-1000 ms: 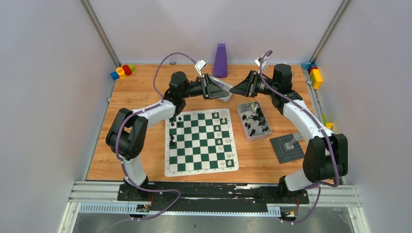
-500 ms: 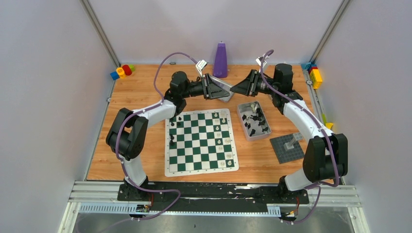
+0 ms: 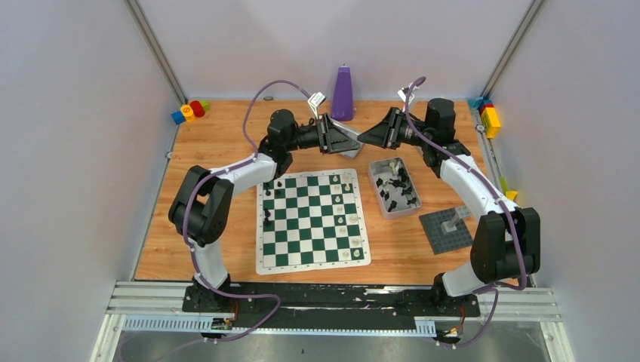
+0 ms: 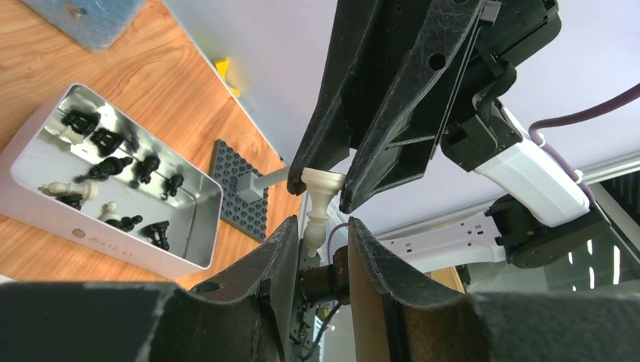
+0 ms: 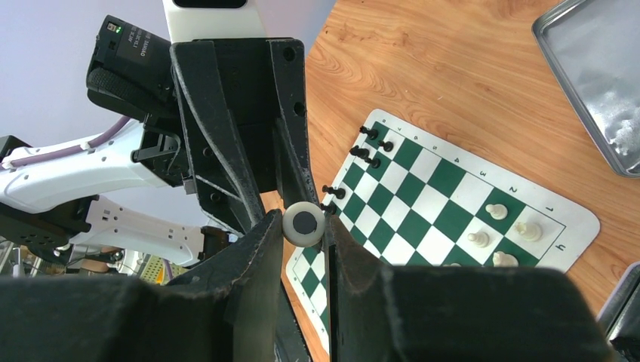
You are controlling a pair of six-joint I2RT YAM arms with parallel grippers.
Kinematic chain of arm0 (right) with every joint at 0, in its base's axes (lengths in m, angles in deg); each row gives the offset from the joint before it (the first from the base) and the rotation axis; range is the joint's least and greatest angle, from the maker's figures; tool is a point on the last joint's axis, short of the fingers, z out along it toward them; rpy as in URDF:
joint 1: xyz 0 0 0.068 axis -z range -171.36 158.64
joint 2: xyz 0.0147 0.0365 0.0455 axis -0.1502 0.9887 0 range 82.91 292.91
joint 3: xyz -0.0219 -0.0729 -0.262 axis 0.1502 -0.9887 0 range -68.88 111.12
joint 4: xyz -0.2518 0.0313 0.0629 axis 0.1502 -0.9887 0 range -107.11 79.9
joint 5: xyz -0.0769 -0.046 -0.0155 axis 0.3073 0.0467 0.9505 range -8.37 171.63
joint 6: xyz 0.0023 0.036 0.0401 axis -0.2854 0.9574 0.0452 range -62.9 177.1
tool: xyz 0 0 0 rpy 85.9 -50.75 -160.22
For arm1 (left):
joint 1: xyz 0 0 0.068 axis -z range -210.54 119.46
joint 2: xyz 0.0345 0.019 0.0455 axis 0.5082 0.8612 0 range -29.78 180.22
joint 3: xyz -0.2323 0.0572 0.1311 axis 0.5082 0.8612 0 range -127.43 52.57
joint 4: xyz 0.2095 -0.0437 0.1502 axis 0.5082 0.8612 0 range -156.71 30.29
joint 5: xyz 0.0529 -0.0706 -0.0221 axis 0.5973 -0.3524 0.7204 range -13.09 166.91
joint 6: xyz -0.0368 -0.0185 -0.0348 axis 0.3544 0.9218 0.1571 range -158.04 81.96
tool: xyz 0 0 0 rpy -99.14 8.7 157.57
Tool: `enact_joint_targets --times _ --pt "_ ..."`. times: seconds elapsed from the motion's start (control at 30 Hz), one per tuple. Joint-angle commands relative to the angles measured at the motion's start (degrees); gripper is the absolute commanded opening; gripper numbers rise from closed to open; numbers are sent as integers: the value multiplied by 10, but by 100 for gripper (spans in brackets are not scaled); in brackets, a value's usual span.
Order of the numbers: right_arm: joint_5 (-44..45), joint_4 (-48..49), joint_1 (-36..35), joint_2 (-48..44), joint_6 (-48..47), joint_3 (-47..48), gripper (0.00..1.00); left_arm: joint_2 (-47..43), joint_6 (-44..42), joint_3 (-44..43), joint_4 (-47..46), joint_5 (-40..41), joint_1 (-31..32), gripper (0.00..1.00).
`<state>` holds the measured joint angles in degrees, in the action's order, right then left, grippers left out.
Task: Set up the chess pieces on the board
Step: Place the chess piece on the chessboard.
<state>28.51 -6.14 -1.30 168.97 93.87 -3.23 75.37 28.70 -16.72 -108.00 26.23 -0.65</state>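
Observation:
My right gripper [image 5: 303,225] is shut on the round base of a cream-white chess piece [image 5: 303,223] and holds it level in the air over the back of the table. My left gripper [image 4: 323,230] faces it tip to tip. Its jaws are open, and the head of the piece [image 4: 317,226] lies between them with a gap on one side. In the top view both grippers meet [image 3: 359,139] behind the board [image 3: 313,265]. Black pieces [image 3: 268,219] stand on the board's left files and white pieces [image 3: 342,219] on its right files.
A small metal tin [image 3: 413,210] with several loose black and white pieces sits right of the board. A flat silver tray [image 3: 349,148] lies under the grippers. A purple cone [image 3: 343,93] stands at the back. A dark studded baseplate [image 3: 447,228] lies at the right, and toy blocks [image 3: 189,111] in the corners.
My left gripper has moved slightly right toward the right gripper, so its jaws now reach around the piece's head. The right arm has hardly moved.

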Motion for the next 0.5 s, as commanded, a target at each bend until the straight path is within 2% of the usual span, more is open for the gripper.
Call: enact_joint_targets --times 0.0,0.27,0.47 --pt "-8 28 3 -7 4 13 18 4 1 -23 -17 -7 3 36" --pt "-8 28 6 -11 0 7 18 -6 -8 -19 -13 -7 3 22" --pt "-9 27 12 -34 -20 -19 25 -21 -39 -17 13 -8 0 16"
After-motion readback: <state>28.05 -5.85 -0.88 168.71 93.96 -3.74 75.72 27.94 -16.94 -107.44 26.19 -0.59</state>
